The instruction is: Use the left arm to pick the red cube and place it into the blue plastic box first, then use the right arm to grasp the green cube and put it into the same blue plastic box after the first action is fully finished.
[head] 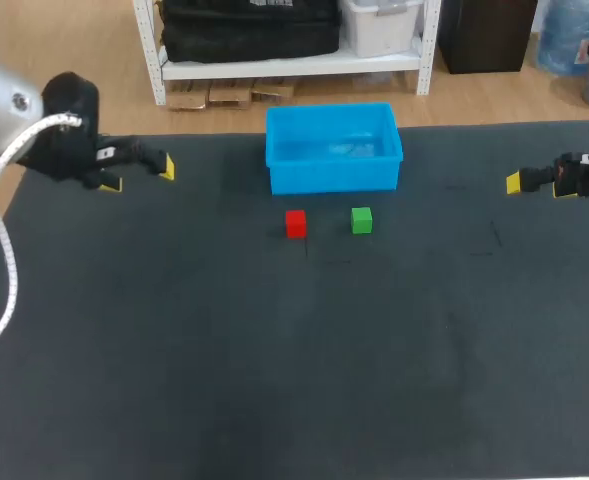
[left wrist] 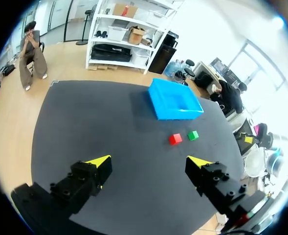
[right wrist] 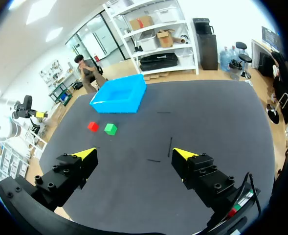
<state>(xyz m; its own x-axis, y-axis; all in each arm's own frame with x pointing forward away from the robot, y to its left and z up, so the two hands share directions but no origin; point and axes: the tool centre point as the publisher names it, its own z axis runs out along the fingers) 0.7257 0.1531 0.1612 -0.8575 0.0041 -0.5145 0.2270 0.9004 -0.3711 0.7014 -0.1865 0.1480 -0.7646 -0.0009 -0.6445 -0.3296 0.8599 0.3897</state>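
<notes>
The red cube (head: 295, 223) and green cube (head: 362, 220) lie close together before the blue plastic box (head: 334, 176)

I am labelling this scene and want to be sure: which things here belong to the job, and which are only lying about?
Belong to the job:
- red cube
- green cube
- blue plastic box
- left gripper, open
- right gripper, open

Only lying about:
- black table mat
- thin dark marks on it

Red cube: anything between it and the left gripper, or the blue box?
Nothing visible. Bare mat lies between the left gripper and the red cube; the blue plastic box sits just behind it, the green cube aside.
</notes>
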